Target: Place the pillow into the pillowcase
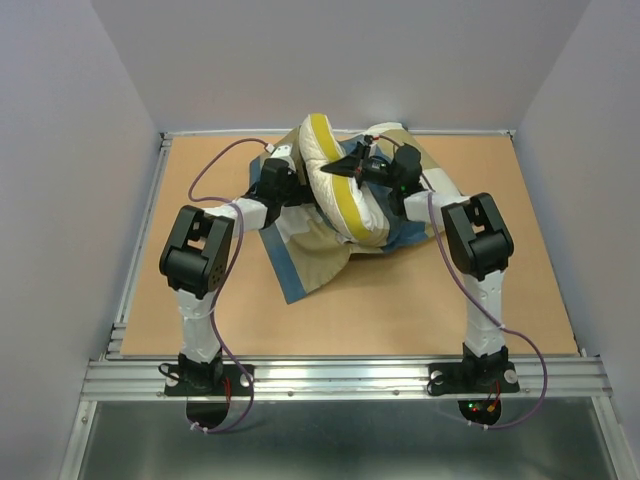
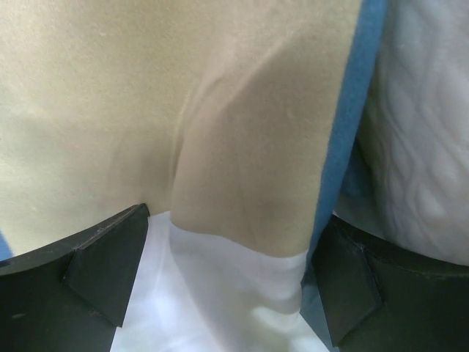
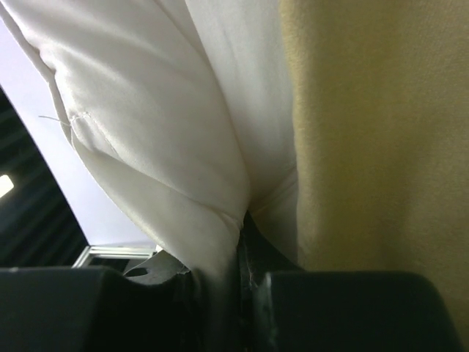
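Note:
The pillow (image 1: 337, 182) stands on its edge at the table's back centre, quilted white with a yellow-green band. The pillowcase (image 1: 310, 258), in blue, tan and cream blocks, lies crumpled under and beside it. My left gripper (image 1: 292, 178) is at the pillow's left side. In the left wrist view its fingers (image 2: 110, 271) stand wide apart, with pillowcase cloth (image 2: 242, 183) bulging between them and the quilted pillow (image 2: 425, 139) at the right. My right gripper (image 1: 337, 170) is on top of the pillow. In the right wrist view it (image 3: 245, 249) is pinched shut on a fold of the pillow's white fabric (image 3: 168, 161).
The tan tabletop (image 1: 450, 300) has a metal rail (image 1: 340, 378) along its near edge and grey walls on three sides. Both arm bases are bolted at the near edge, with purple cables looping beside them.

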Tool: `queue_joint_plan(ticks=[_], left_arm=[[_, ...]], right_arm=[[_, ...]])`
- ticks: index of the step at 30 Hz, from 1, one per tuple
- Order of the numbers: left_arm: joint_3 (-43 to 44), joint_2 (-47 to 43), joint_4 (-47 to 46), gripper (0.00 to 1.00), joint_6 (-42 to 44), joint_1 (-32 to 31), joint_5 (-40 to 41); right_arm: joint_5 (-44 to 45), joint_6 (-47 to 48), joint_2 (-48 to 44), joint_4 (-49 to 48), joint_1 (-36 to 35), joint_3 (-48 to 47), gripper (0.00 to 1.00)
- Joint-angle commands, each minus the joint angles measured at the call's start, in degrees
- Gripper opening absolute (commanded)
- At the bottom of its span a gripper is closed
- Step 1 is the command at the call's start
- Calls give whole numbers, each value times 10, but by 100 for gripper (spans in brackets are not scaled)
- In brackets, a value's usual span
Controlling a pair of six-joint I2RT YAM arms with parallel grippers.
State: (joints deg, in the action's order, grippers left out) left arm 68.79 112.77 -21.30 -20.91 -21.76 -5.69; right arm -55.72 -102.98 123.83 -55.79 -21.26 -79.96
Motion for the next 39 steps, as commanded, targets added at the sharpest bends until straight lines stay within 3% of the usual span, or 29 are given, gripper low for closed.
queue_joint_plan(ticks=[1, 7, 13, 16, 22, 28, 34, 39], left_arm=[[31, 5, -59, 99, 15, -19, 0], [-30, -22, -210, 99, -16, -24, -155], [-10, 11, -253, 99, -65, -24, -215], [-17, 25, -279, 94, -112, -13, -291], [-128, -80, -233, 97, -71, 18, -310], [-175, -177, -174, 99, -24, 39, -321], [-175, -202, -161, 99, -41, 37, -289], [-119, -163, -118, 99, 6, 13, -195]], right_arm=[[-10, -95, -60, -125, -15, 19, 1], [10, -146, -68, -173, -16, 53, 1], [19, -173, -71, -203, -15, 65, 1], [15, -173, -76, -209, -13, 67, 1], [7, -166, -76, -210, 9, 53, 1], [2, -162, -75, -211, 12, 44, 1], [-1, -160, -77, -213, 11, 46, 1], [-1, -166, -84, -221, 12, 44, 1]])
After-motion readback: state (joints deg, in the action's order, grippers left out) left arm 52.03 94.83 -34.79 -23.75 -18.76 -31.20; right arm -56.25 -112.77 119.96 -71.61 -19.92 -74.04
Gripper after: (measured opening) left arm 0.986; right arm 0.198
